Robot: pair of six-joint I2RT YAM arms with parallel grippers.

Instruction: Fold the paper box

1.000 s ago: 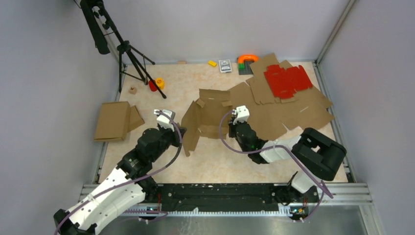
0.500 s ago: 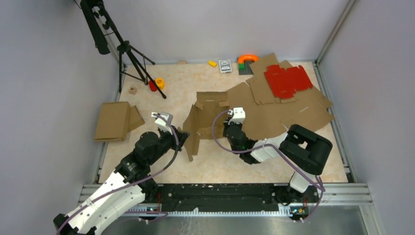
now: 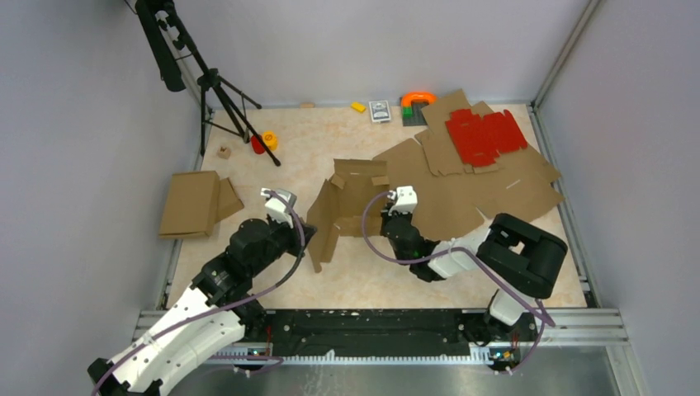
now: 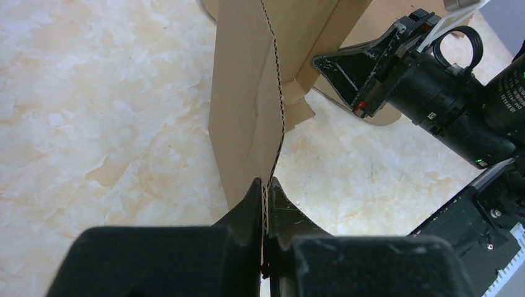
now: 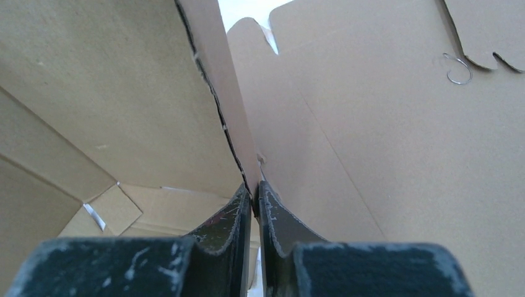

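The paper box [image 3: 347, 206] is a brown cardboard die-cut piece, partly raised in the middle of the table, with its left and right panels standing up. My left gripper [image 3: 304, 233] is shut on the edge of the box's left panel [image 4: 247, 111], pinching it between both fingers [image 4: 266, 192]. My right gripper [image 3: 388, 216] is shut on the edge of the box's right panel [image 5: 216, 80], its jaws closed on the cardboard [image 5: 254, 195]. The right arm also shows in the left wrist view [image 4: 427, 93].
Several flat brown cardboard sheets [image 3: 487, 181] lie at the back right, with a red die-cut sheet [image 3: 484, 136] on top. A folded brown box [image 3: 194, 202] sits at the left. A tripod [image 3: 215, 91], a yellow-red object [image 3: 266, 141] and small items [image 3: 380, 110] stand at the back.
Both grippers keep their hold on the box. The right arm shifted a little left then back right, and the box panels moved slightly with it.
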